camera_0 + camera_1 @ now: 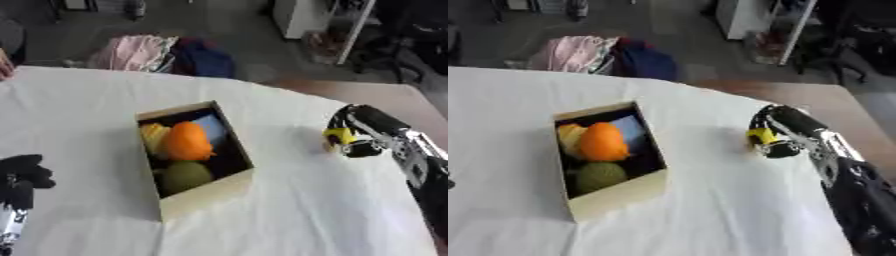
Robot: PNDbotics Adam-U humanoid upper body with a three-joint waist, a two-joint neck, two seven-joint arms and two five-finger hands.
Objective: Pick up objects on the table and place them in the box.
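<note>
left eye view: box (206, 192) nearly filled, one yellow thing (338, 136) left.
right hand (360, 131) curls round it on the surface (289, 220), right of the box; left hand (22, 175) idles, fingers open, empty.

Right hand (354, 136) around yellow object (337, 136)

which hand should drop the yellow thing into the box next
Right. The right hand is already curled round the yellow object, just right of the box. The left hand sits empty near the left edge.
</note>
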